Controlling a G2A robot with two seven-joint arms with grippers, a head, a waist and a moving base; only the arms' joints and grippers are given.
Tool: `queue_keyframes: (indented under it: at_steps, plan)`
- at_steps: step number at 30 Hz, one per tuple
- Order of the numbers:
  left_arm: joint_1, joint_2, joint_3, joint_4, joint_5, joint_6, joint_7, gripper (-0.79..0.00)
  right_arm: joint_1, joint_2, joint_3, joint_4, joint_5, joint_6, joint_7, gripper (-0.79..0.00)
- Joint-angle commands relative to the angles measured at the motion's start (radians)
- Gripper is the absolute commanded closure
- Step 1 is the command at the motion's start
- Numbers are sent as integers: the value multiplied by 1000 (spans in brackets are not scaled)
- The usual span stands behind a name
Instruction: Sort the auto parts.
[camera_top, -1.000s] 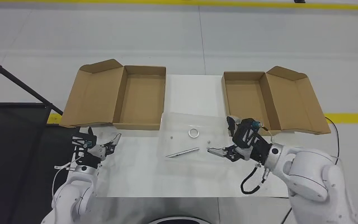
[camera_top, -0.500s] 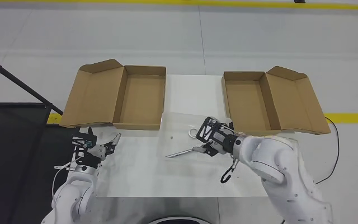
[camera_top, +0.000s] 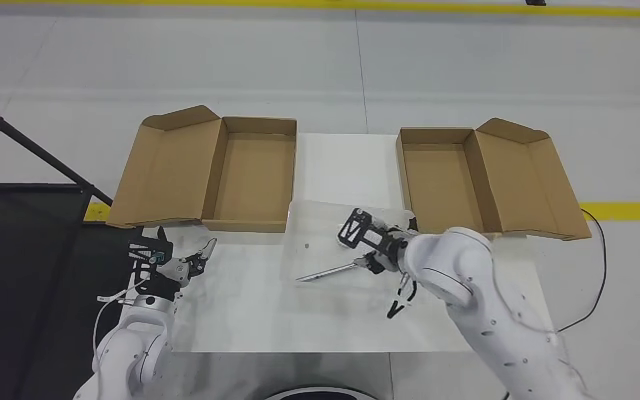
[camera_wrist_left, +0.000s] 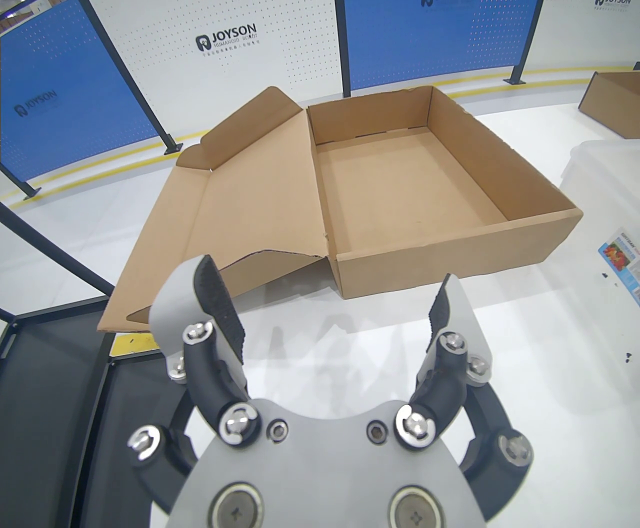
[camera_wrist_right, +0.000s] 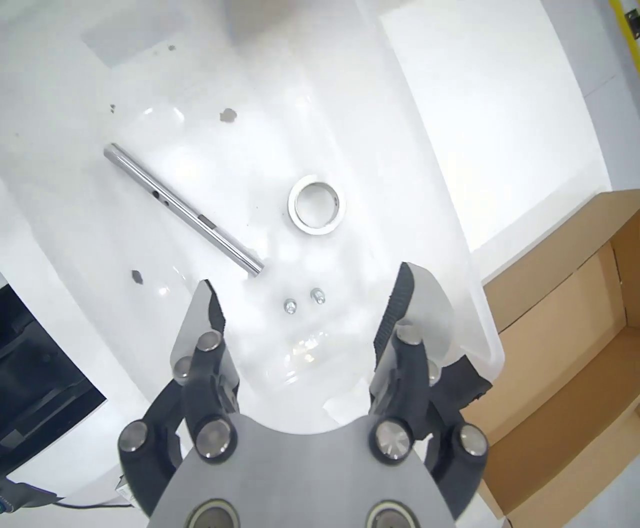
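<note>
A thin metal rod (camera_wrist_right: 182, 210) and a metal ring (camera_wrist_right: 316, 202) lie in the clear plastic tray (camera_wrist_right: 450, 210) at the table's middle. Two small screws (camera_wrist_right: 290, 306) rest near them. My right gripper (camera_wrist_right: 305, 277) hangs open well above the tray, the screws below the gap between its fingers, the ring and rod a little beyond. From the top, the right gripper (camera_top: 366, 256) sits over the tray beside the rod (camera_top: 322, 272). My left gripper (camera_wrist_left: 325, 275) stands open and holds nothing, held up at the table's left front (camera_top: 200, 252).
An open cardboard box (camera_top: 255, 175) with a bare floor lies at the back left, close ahead of the left gripper (camera_wrist_left: 410, 165). A second open box (camera_top: 440, 180) lies at the back right, its edge next to the tray (camera_wrist_right: 565, 320).
The right arm swung from the table's right front toward the middle and now hangs over the tray. The left arm stayed put.
</note>
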Motion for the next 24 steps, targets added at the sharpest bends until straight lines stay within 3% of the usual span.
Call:
queue_keyframes:
  at_steps: [1, 4, 7, 24]
  plan:
    - [0, 0, 0, 0, 0, 0, 0, -785, 4, -1, 2, 25, 11, 9, 0, -234]
    - [0, 0, 0, 0, 0, 0, 0, -785, 13, -2, -3, 56, 9, 18, -1, -219]
    - [0, 0, 0, 0, 0, 0, 0, -785, 21, -4, -11, 80, -3, 24, 10, -262]
    - [0, 0, 0, 0, 0, 0, 0, -785, 85, -22, -70, 209, 34, 27, 26, -305]
